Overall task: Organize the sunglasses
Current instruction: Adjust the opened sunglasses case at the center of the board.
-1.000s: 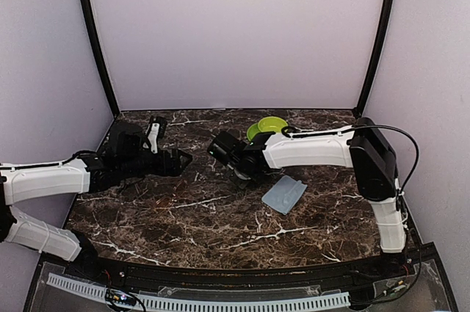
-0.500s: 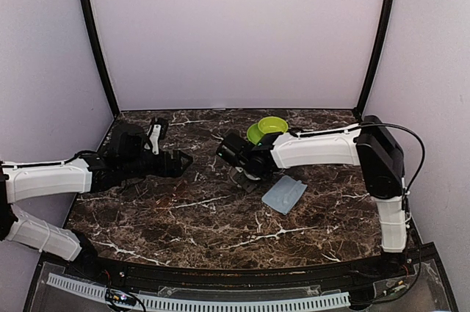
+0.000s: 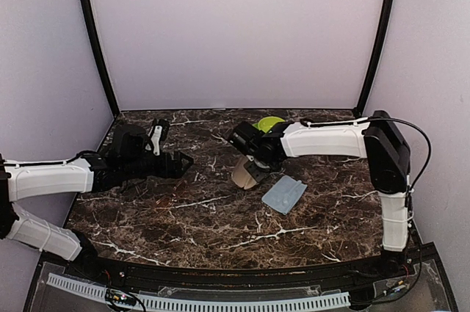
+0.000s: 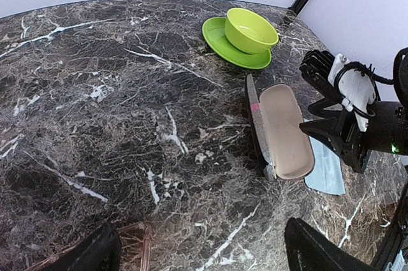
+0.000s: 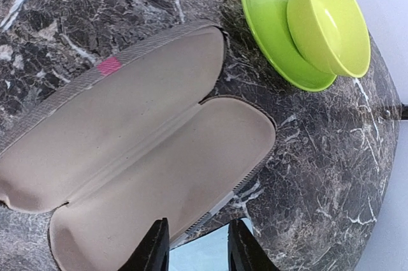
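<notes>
right gripper (image 5: 196, 227) sits at the rim of the open sunglasses case (image 5: 140, 150), jaws slightly apart (gripping or not, can't tell). left gripper (image 4: 203, 238) gapes wide, case ahead.

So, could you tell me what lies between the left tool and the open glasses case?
Only bare table between left tool and glasses case, per the top view.

We count one open glasses case (image 5: 127, 156) with a beige lining, one lime-green bowl (image 4: 250, 29), one lime-green plate (image 4: 220, 44) under it, one pale blue cloth (image 3: 284, 194), and two white robot arms, the left arm (image 3: 51, 180) and the right arm (image 3: 323, 142).
</notes>
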Controlling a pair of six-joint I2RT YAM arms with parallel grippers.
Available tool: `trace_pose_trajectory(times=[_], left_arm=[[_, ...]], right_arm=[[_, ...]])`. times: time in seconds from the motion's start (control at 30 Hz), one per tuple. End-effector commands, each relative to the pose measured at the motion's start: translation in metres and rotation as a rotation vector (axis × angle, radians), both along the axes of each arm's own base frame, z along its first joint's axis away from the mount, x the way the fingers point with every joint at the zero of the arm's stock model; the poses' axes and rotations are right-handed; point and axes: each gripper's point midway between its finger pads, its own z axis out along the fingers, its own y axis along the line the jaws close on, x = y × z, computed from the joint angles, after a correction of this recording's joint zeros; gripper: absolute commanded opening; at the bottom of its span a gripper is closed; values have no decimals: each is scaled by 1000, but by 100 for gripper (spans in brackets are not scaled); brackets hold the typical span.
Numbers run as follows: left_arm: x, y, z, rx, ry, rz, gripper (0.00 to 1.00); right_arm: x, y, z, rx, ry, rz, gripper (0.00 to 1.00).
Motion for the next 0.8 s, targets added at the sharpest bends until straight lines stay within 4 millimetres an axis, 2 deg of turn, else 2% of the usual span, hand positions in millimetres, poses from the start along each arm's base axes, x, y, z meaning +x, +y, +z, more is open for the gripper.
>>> trace_pose_trajectory(times=[0.0, 0.17, 0.27, 0.57, 0.77], left_arm=[[3, -3, 6, -8, -16, -10, 91], [5, -7, 3, -15, -8, -18, 91], [5, -10, 2, -23, 1, -27, 91], [6, -14, -1, -32, 11, -38, 91], [6, -16, 0, -38, 12, -45, 91]], right_arm=[[3, -2, 25, 98, -15, -56, 36], [-9, 16, 36, 280, 38, -77, 53], [-17, 21, 37, 367, 68, -92, 59], [-32, 14, 9, 383, 138, -151, 74], [-32, 4, -1, 332, 137, -172, 76]])
